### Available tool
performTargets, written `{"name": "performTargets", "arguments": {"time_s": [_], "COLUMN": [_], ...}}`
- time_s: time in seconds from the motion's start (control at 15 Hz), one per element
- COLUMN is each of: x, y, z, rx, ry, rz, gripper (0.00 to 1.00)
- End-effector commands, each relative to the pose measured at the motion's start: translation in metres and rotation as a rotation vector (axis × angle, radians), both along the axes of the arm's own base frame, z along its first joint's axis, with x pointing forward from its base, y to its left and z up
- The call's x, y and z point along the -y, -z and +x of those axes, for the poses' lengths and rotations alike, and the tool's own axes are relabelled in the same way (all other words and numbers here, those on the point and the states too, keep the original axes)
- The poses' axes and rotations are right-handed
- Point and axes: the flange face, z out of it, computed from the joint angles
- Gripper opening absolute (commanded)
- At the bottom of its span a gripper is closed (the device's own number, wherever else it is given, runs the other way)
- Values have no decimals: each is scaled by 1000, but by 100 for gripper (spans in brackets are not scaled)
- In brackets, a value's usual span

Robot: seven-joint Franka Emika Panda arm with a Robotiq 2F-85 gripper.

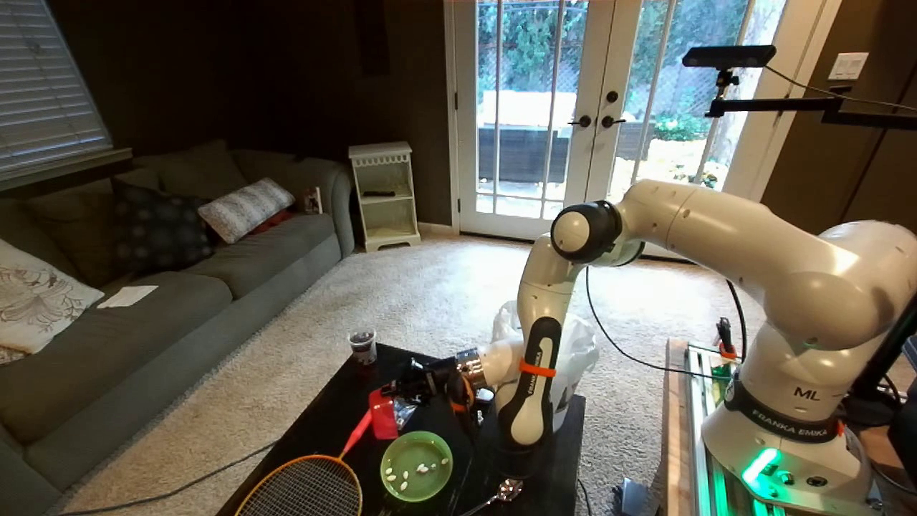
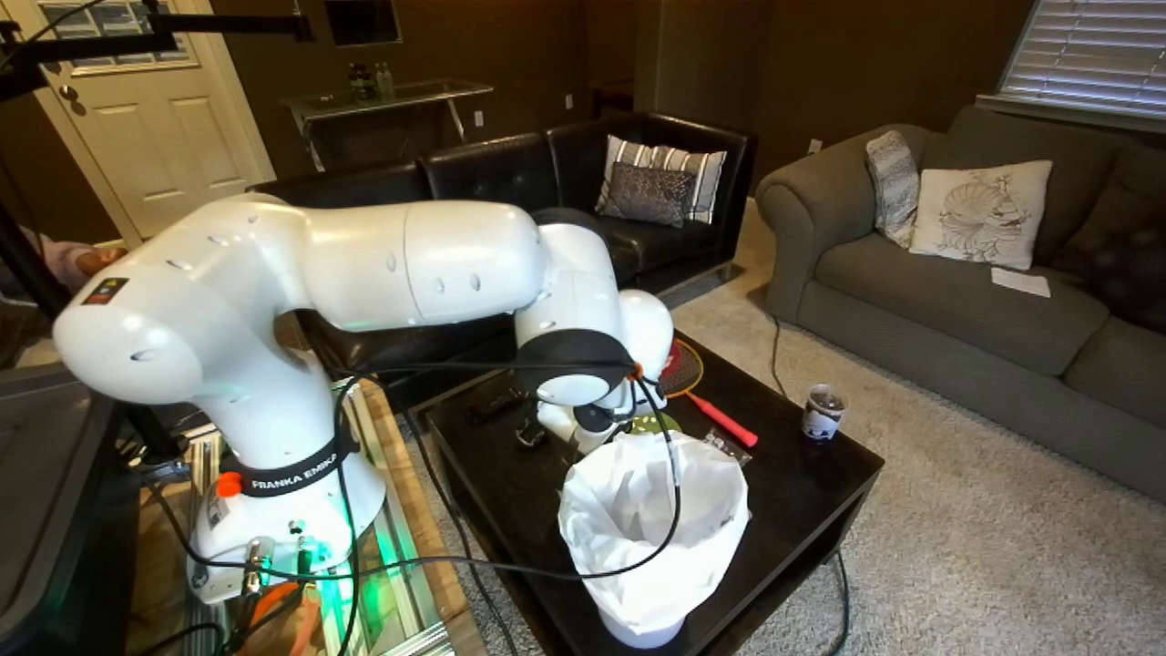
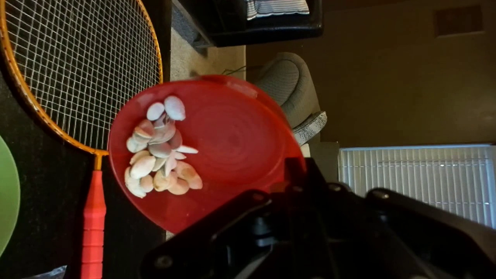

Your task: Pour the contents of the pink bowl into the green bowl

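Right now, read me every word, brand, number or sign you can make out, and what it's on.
"FRANKA EMIKA": black base collar, in both exterior views.
"ML": white arm column above it.
"FRANKA", then lettering too small: forearm panel.
Too small to read: shoulder label; cup markings.

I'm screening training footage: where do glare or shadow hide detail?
In an exterior view, daylight washes out parts of the white-framed glass doors; in the wrist view, the black jointed fingers lie in deep shadow, but pale bits in the round reddish-pink plastic bowl show clearly.
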Motion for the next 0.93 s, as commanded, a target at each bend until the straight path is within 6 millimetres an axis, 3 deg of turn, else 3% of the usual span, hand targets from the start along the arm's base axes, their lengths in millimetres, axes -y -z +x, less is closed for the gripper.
{"name": "performTargets", "arguments": {"time_s": [0.0, 0.4, 0.87], "x": [6, 11, 18], "y": [-7, -6, -18], "z": [-8, -21, -26], "rx": [-7, -63, -53], "ry": [4, 15, 21], "rz": [85, 162, 221], "gripper": [1, 1, 1]}}
